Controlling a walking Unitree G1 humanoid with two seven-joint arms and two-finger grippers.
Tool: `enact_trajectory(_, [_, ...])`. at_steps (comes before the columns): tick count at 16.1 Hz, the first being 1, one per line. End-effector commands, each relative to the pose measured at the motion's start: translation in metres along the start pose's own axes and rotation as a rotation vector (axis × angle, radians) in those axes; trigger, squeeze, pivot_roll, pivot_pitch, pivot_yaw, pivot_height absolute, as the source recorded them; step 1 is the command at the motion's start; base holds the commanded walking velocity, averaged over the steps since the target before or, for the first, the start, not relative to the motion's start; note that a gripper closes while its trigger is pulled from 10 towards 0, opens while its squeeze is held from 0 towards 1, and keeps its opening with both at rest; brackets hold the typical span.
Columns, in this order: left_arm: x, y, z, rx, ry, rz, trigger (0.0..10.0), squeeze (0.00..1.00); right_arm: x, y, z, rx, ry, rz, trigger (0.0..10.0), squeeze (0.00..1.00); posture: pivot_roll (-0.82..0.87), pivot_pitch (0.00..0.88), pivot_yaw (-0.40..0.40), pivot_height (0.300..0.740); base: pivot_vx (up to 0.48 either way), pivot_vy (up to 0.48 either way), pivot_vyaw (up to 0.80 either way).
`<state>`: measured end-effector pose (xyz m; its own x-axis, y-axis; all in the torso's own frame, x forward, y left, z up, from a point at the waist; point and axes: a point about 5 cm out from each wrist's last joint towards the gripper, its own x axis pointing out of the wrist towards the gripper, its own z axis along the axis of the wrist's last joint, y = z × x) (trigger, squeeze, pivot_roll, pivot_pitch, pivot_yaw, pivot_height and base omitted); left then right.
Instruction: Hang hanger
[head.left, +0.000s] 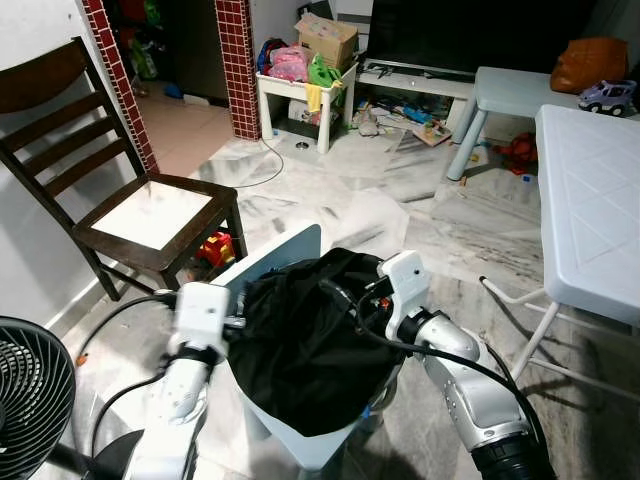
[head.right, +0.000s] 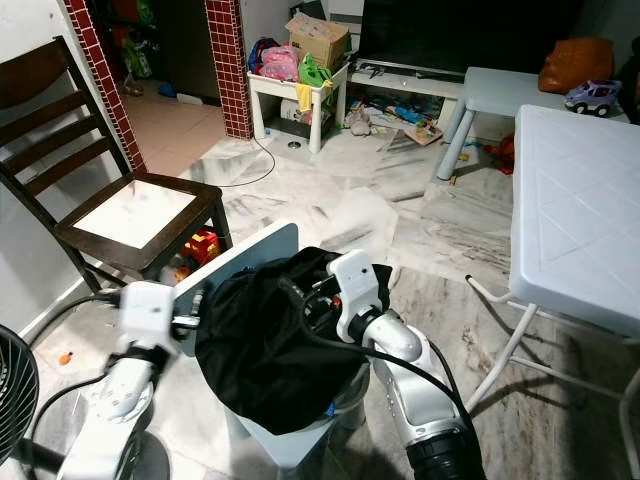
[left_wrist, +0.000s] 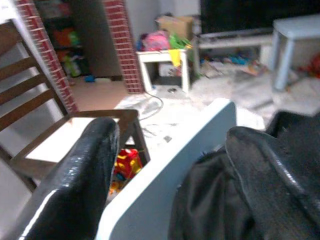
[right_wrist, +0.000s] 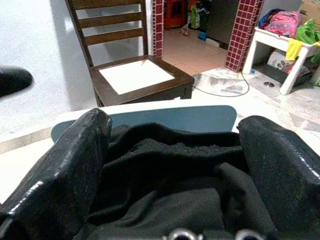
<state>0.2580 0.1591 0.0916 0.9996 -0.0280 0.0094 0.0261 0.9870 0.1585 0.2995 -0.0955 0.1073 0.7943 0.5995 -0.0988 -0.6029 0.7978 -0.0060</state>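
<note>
1. Hanger: hidden in one black garment (head.left: 300, 340) heaped on one pale blue seat (head.left: 285, 250).
2. Left gripper (left_wrist: 170, 145): two fingers spread wide, astride the seat's back edge, gripping nothing.
3. Right gripper (right_wrist: 175, 130): two fingers (right_wrist: 75, 160) apart, flanking the garment, not clamped.
4. One wooden chair (head.left: 150, 215) stands beyond.

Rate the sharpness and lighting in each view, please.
Both eye views: evenly lit; the left gripper slightly smeared, the black cloth dark with few folds readable. Left wrist view: soft and blurred throughout. Right wrist view: sharper, with the wooden chair crisp and the near fingers fairly sharp.
</note>
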Motion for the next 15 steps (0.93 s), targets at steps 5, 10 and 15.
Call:
enact_trajectory(5, [-0.019, 0.009, -0.018, -0.109, 0.108, 0.015, 10.0, 1.0, 0.0, -0.001, -0.001, -0.019, 0.008, 0.015, 10.0, 0.0, 0.05, 0.0, -0.021, 0.74, 0.0, 0.0, 0.0])
enact_trajectory(10, [-0.011, -0.008, -0.023, 0.073, 0.131, -0.21, 10.0, 0.0, -0.003, -0.003, -0.001, -0.024, 0.013, 0.01, 10.0, 0.0, 0.03, 0.0, -0.024, 0.74, 0.0, 0.0, 0.0])
enact_trajectory(15, [0.002, -0.016, -0.035, 0.111, 0.169, -0.341, 10.0, 0.62, -0.011, -0.01, 0.001, -0.049, 0.019, 0.0, 10.0, 0.0, -0.02, 0.0, -0.022, 0.74, 0.0, 0.0, 0.0])
